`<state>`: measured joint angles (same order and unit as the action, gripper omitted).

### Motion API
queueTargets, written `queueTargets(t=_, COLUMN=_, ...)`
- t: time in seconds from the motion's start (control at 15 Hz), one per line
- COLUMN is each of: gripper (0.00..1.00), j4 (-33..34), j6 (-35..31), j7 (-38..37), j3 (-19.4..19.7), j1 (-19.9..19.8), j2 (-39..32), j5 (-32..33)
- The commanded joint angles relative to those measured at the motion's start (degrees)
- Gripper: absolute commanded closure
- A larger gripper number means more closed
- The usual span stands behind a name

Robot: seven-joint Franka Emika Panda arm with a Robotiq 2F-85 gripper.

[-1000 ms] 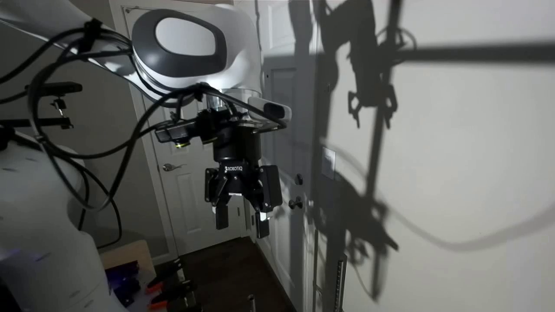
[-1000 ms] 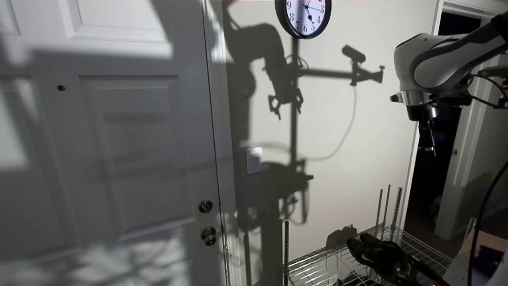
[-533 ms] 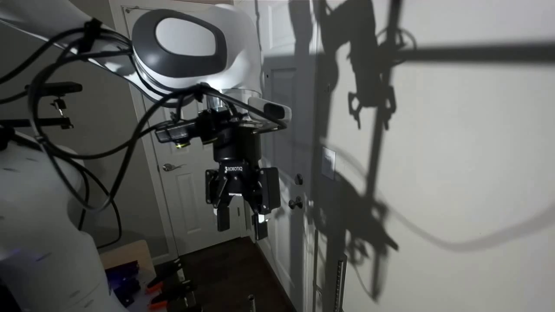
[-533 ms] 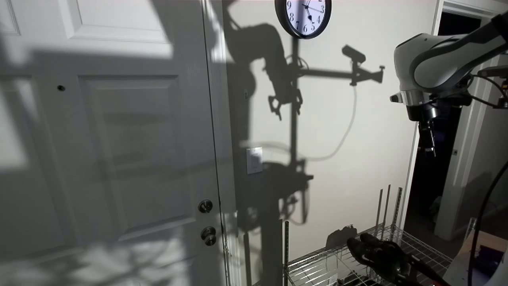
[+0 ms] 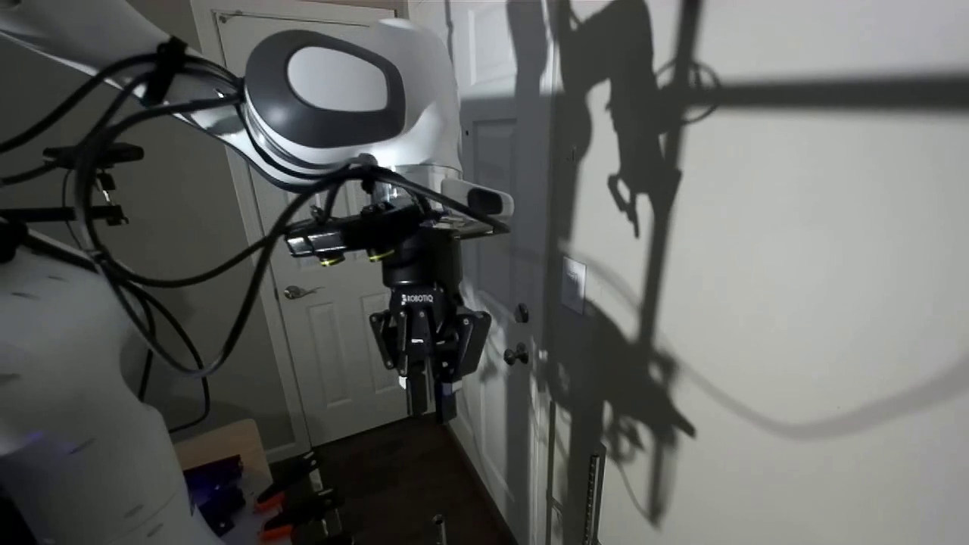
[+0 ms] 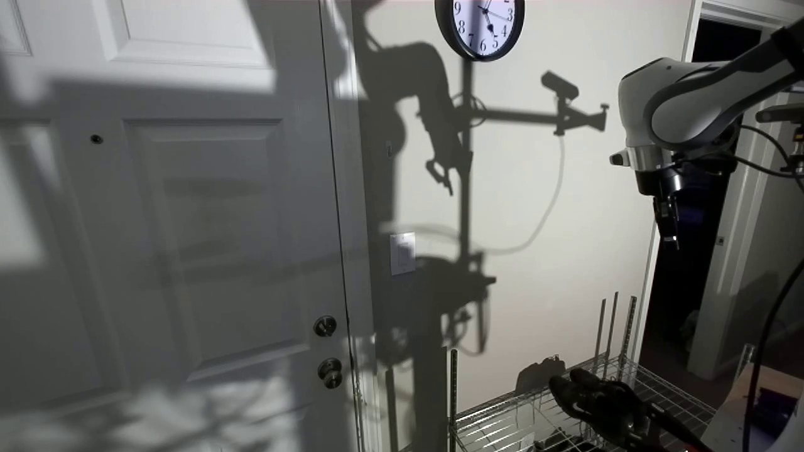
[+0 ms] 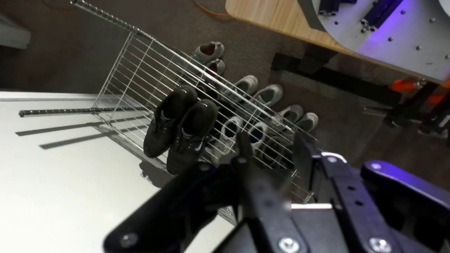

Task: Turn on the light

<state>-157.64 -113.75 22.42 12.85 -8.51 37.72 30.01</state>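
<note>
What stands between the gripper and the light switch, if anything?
Nothing visible stands between the gripper and the light switch; the shadows nearby are no obstacle. The wire shelf, with dark shoes on it, sits lower, apparently clear of a straight path.

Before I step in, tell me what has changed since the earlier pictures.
In an exterior view, the arm dipped slightly and edged left in the picture. Its gripper turned, and its fingers look nearer each other, a gap showing between them in the wrist view. Nothing was taken hold of or let go. The light switch, white door and clock stayed put.
</note>
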Motion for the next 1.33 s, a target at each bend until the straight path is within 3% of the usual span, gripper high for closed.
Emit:
queueTargets(t=0.0, gripper=0.92, j4=0.28, j6=-6.3, j7=2.67, j3=0.69, j1=2.32, j2=-3.85, j5=-0.71)
queueTargets(t=0.13, gripper=0.99, j4=0.06, j6=-11.0, j7=3.56, j3=0.59, j1=3.43, j2=-5.41, j5=-0.84)
queueTargets(t=0.6, gripper=1.0, j4=1.4, j6=-25.78, j7=7.79, j3=0.59, j1=7.35, j2=-12.6, j5=-5.8)
queueTargets(t=1.27, gripper=0.99, j4=5.19, j6=-42.75, j7=14.68, j3=0.66, j1=15.02, j2=-22.29, j5=-23.98)
